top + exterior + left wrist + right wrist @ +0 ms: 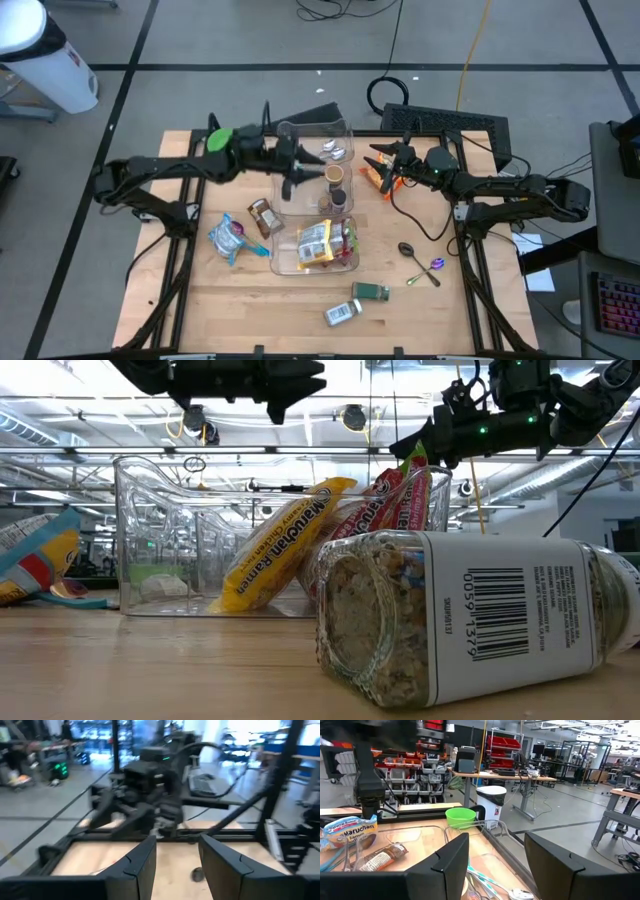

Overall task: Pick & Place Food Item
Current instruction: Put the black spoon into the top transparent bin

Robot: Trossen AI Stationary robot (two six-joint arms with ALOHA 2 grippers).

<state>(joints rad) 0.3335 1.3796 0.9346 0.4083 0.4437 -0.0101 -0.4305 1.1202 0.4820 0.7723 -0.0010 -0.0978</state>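
Three clear bins stand mid-table. The near bin (283, 262) holds yellow and red ramen packets (322, 243). The far bin (345, 128) holds silver spoons and the middle bin two small jars (335, 176). My left gripper (312, 172) is open and level above the far bin, pointing toward the table's right, with nothing between its fingers (177, 842). My right gripper (378, 156) is open and empty (495, 842), raised right of the far bin and pointing left. Below it an orange packet (373, 180) lies flat on the table.
A brown packet (262, 215) and a blue bag (228, 238) lie left of the near bin. Two spoons (420, 262) lie at the right. A green jar (372, 291) and a spice jar (343, 313) lie on their sides near the front. A green bowl (460, 816) sits far left.
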